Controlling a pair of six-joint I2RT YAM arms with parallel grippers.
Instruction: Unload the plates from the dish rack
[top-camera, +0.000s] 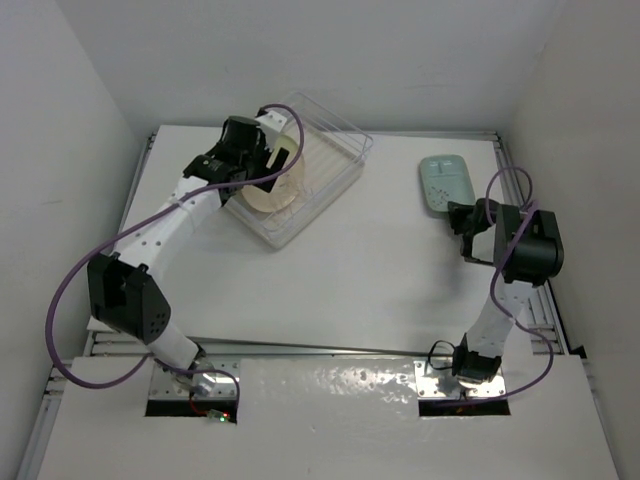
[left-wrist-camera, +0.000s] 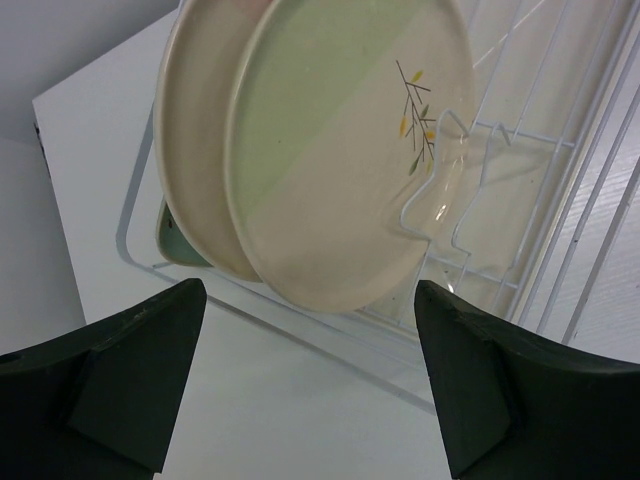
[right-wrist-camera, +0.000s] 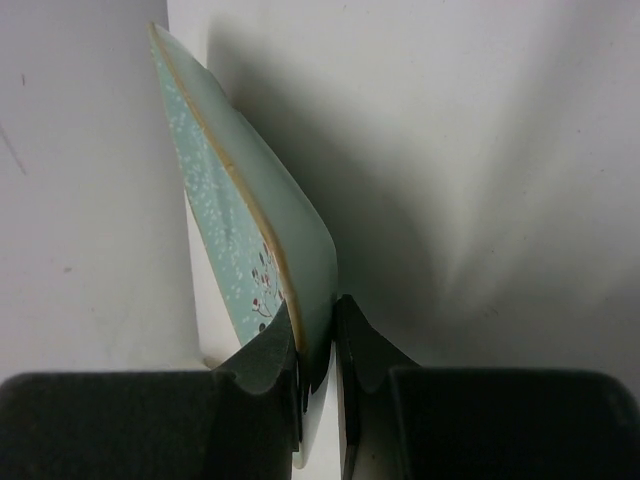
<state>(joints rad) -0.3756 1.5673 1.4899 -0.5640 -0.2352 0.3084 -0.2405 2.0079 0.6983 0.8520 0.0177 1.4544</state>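
Two round plates stand on edge in the dish rack (top-camera: 335, 150), a clear bin with a white wire insert (left-wrist-camera: 520, 200). The front cream plate (left-wrist-camera: 340, 160) carries a dark sprig mark. A cream-and-pink plate (left-wrist-camera: 195, 150) leans just behind it. From above they show as one cream disc (top-camera: 278, 192). My left gripper (left-wrist-camera: 310, 385) (top-camera: 262, 160) hovers at the rack's near-left side, open, with nothing between its fingers (left-wrist-camera: 130, 370). My right gripper (right-wrist-camera: 318, 350) (top-camera: 460, 218) is shut on the near rim of a mint-green plate (right-wrist-camera: 230, 220) (top-camera: 445, 183) at the far right of the table.
A bit of mint-green ware (left-wrist-camera: 175, 240) shows low in the rack behind the round plates. The rack sits askew at the back centre-left. White walls close in the table (top-camera: 380, 270) on three sides. Purple cables loop off both arms.
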